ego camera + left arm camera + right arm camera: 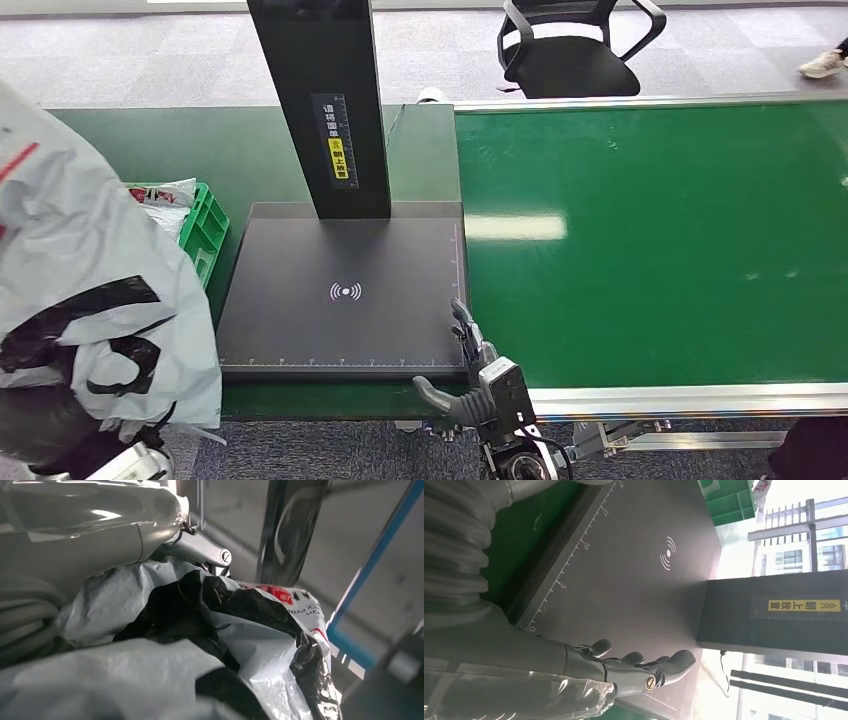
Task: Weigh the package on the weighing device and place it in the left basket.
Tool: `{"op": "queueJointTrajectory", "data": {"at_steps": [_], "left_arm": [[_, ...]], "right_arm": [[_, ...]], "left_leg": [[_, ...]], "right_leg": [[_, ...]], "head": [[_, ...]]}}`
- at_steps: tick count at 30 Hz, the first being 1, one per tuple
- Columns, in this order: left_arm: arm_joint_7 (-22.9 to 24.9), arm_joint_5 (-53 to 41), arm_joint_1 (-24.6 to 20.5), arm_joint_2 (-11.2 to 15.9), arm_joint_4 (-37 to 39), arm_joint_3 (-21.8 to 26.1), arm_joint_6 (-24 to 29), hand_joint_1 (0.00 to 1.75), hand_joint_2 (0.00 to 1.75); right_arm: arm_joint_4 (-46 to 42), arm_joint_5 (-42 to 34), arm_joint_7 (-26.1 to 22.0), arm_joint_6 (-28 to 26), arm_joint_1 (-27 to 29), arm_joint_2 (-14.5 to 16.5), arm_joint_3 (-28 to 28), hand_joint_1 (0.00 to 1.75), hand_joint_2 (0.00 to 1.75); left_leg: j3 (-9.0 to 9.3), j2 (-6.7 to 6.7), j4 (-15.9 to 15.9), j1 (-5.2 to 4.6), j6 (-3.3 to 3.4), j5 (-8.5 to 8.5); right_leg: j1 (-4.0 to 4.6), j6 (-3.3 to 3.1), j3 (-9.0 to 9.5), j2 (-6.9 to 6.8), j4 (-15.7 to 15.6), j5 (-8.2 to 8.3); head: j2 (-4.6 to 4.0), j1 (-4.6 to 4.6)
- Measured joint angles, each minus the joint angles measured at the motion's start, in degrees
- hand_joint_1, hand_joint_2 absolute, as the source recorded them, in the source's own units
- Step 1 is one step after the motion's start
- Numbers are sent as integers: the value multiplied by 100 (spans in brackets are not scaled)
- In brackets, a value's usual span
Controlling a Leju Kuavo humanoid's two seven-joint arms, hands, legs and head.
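Note:
A white and grey plastic package (95, 300) with black markings hangs close to the camera at the left, above the table's front left edge and beside the green basket (207, 228). My left hand (100, 535) grips the package (240, 630) from behind, and the bag hides most of its fingers. The black weighing platform (340, 290) with its black column (320, 100) lies bare in the middle. My right hand (470, 370) is open at the platform's front right corner, fingers (644, 667) stretched out over the platform (634, 570) and holding nothing.
Another white package (165, 195) lies in the green basket, left of the scale. A wide green conveyor belt (650, 240) runs along the right. Behind the table stands a black office chair (575, 50), and a person's shoe (825, 62) shows at the far right.

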Motion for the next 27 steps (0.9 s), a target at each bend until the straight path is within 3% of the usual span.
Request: {"op": "queueJointTrajectory", "data": {"at_steps": [8, 10, 15, 20, 23, 27], "left_arm": [[2, 75, -256, 55, -115, 511, -5, 168, 175], [33, 264, -490, 216, 321, 869, -9, 166, 175], [527, 1231, -1335, 1357, 2564, 1687, -86, 165, 175], [914, 1276, -1964, 2248, 4614, 1982, -259, 165, 175], [1100, 1164, -2319, 2610, 5598, 2095, -318, 166, 175], [1191, 1145, -2710, 2869, 6399, 2248, -342, 161, 175]], "right_arm": [[0, 0, 4, 1, -10, 0, -2, 0, 175], [-4, 6, 9, 1, -9, 1, -4, 0, 175], [-183, 54, 81, 10, 70, 4, -9, 0, 175], [-350, 113, 168, 33, 189, 3, -17, 0, 175], [-426, 124, 181, 49, 241, 3, -22, 0, 175], [-493, 145, 220, 85, 258, 8, -28, 0, 175]], "left_leg": [[3, -1, 0, 0, -1, 1], [4, -3, 0, 0, 0, 1], [17, 19, -3, 6, -4, 3], [14, 28, -2, 14, -7, 4], [15, 31, -2, 11, -7, 3], [32, 2, -9, 5, -10, 3]], "right_leg": [[0, 0, 2, 0, 0, 0], [0, 0, 3, -4, 0, 0], [6, -3, -1, 15, 9, 1], [14, -7, -4, 22, 15, 1], [11, -11, -3, 26, 14, 1], [5, -16, 18, 7, 14, -8]], "head": [[0, 1], [0, 2], [0, -2], [0, 2], [0, 1], [0, 1]]}}
